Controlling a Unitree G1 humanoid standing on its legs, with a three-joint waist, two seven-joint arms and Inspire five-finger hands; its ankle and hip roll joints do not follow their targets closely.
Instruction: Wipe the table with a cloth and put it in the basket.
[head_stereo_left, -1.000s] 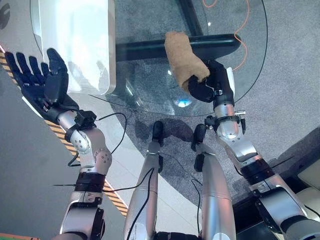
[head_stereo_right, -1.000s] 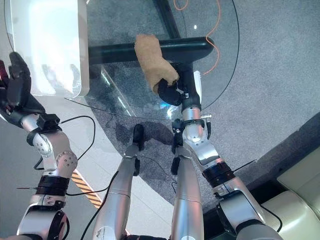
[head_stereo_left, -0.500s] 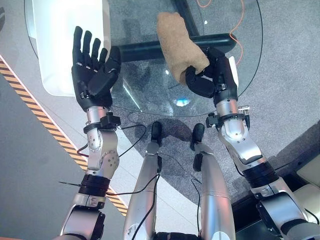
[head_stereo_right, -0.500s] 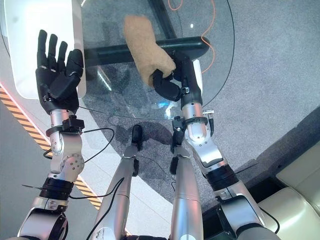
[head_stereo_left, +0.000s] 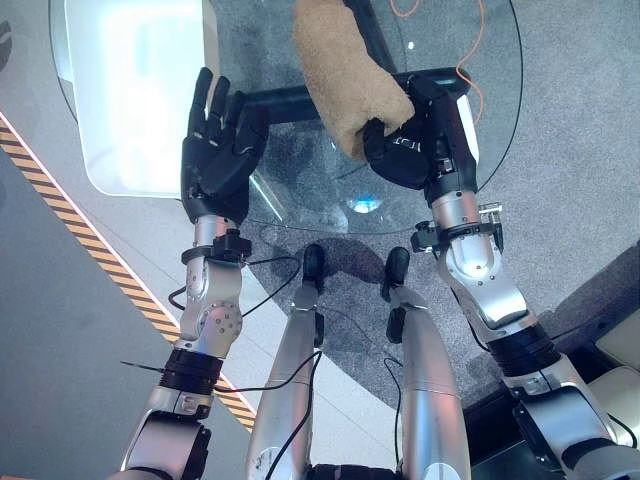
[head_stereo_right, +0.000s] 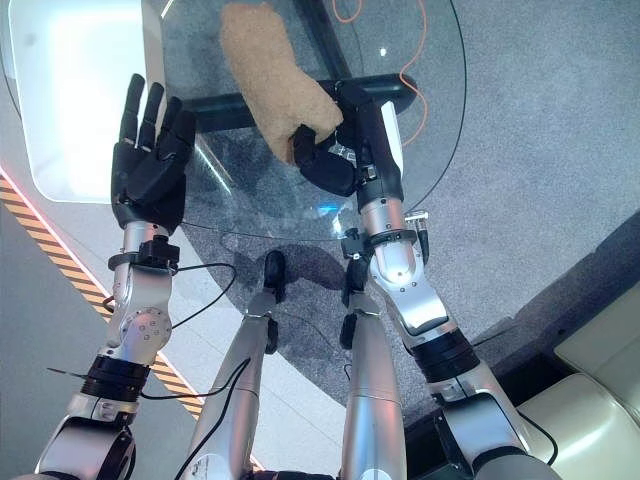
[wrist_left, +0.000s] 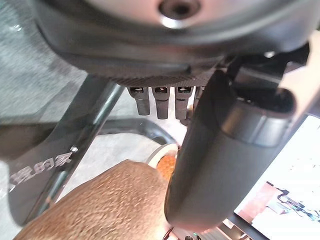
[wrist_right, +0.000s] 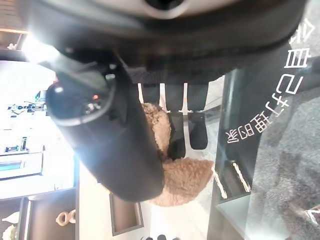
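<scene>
Your right hand (head_stereo_left: 415, 150) has the cloth (head_stereo_left: 345, 70) pinched at its near end, fingers and thumb curled round the tan pile, and the rest of the cloth is held up above the glass table (head_stereo_left: 290, 190), running up toward the far side. The right wrist view confirms it: fuzzy cloth (wrist_right: 175, 175) bunched between the thumb and the finger row. The hand sits over the near right part of the round top, above the dark bar (head_stereo_left: 290, 100) of the table's frame that shows through the glass. Your left hand (head_stereo_left: 220, 150) is up over the near left part of the table, palm turned down and inward, fingers straight and spread, holding nothing. It stands just beside the cloth without touching it; from the left wrist view you can see the cloth's (wrist_left: 100, 205) brown pile lying past the thumb. A white tray-like basket (head_stereo_left: 140, 90) rests on the far left of the table, left of the open hand and apart from the cloth. An orange cable (head_stereo_left: 470, 70) trails on the grey floor within the table's right edge, seen through the glass.
</scene>
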